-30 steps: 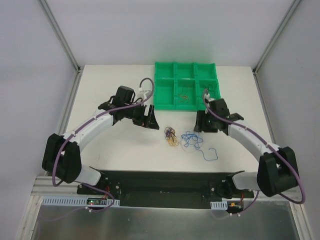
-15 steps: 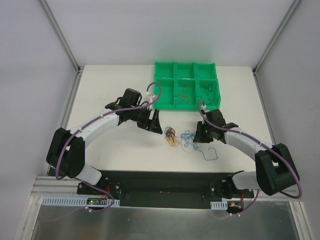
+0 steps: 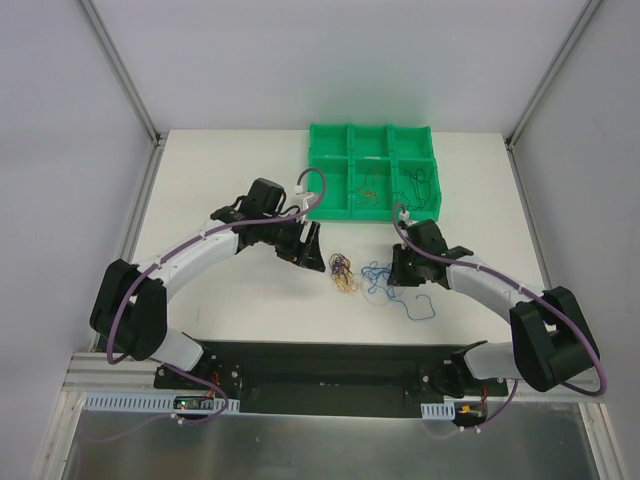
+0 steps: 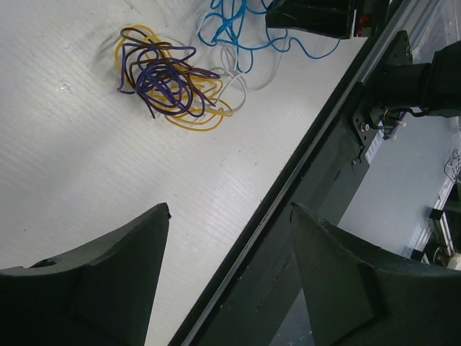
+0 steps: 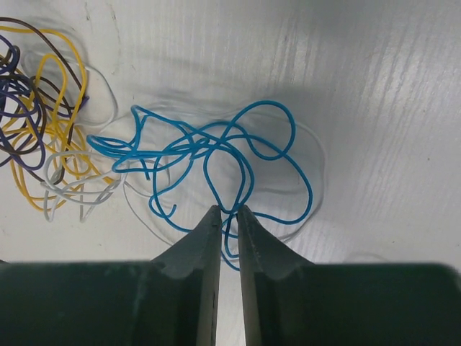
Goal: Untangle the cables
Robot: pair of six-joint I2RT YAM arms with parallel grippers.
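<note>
**Overhead and wrist views, read from near to far.** Along the bottom of the overhead view, a black rail [image 3: 330, 362] bordered the white surface [image 3: 220, 190] and carried both arm bases.

Beyond it, at mid-frame, lay the cables. A knot [image 4: 169, 83] of purple, yellow and dark strands sat to the left. A blue cable [image 5: 216, 151] lay in loose loops just to its right, and pale white strands [image 5: 79, 189] overlapped both.

The right end effector [image 5: 228, 210] had its fingers pressed almost together. It appeared to be pinching a low loop of the blue cable, presumably so that this strand could be drawn clear of the knot.

The left end effector [image 4: 229, 209] hovered left of the knot, spread wide and holding nothing. It seemed placed to pin or seize the knot as a counter-hold.

Farther back, a green tray [image 3: 325, 128] of six compartments sat near the rear edge. Thin wires [image 3: 368, 190] lay in its lower-middle and lower-right compartments, probably ones that were sorted out.

Pale walls [image 3: 300, 60] and metal posts [image 3: 120, 70] enclosed the scene.
</note>
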